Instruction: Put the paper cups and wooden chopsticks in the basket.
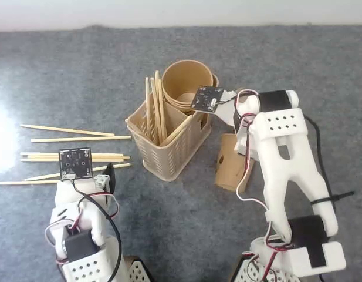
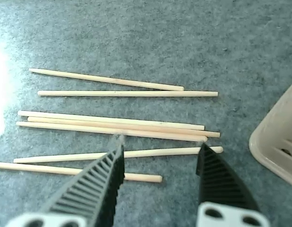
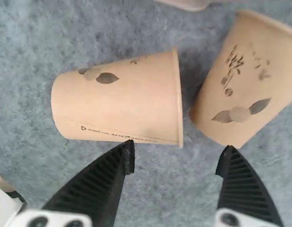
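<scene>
Wooden chopsticks [image 2: 112,120], pale, thin and round, lie loose on the grey felt-like table cover [image 2: 136,33] right under the left gripper [image 2: 161,146]. Its black ribbed jaws stand wide apart and hold nothing. The nearest sticks run along the line from one fingertip to the other, so closing from this pose would, I judge, slide along the wood rather than pinch it. The wrist ought to turn about a quarter first, then come down over a single stick near its middle. The two sticks closest to the jaws lie a little apart from the tight bundle beyond, which makes them the easier pick. A few upright chopsticks [image 1: 155,108] stand in the cream slotted plastic basket [image 1: 169,155], near the loose ones.

The right gripper [image 3: 178,149] is likewise spread wide and empty. It hovers over a tan paper cup [image 3: 117,106] lying on its side, with a second tan cup [image 3: 240,90] just beside its rim. A grip across the cup's body, gentle enough not to crush the wall, looks soundest. A nested stack of cups [image 1: 189,82] stands at the basket's far side; whether inside it or just behind, I cannot tell.
</scene>
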Robot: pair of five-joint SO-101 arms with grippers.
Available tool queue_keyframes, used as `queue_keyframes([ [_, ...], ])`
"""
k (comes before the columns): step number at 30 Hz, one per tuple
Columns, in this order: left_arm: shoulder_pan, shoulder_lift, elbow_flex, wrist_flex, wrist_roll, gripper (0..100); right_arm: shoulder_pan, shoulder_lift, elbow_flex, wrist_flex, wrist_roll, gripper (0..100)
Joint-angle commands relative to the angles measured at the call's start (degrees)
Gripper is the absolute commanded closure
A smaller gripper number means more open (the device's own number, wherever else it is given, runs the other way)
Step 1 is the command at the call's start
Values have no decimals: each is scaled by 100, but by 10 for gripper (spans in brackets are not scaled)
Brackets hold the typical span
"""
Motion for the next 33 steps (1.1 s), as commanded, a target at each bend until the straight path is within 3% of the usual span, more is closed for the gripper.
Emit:
queue_keyframes([
  [1,9,-105,-22,-185,-53,764,-136,-22,220,-57,325,707],
  [14,9,-105,31,-316,-53,764,444,-119,1187,-989,1371,708],
  [26,229,-105,84,-334,-53,764,-207,-1481,404,-945,695,707],
  [33,229,-105,84,-325,-53,764,796,-1736,431,-1437,264,707],
])
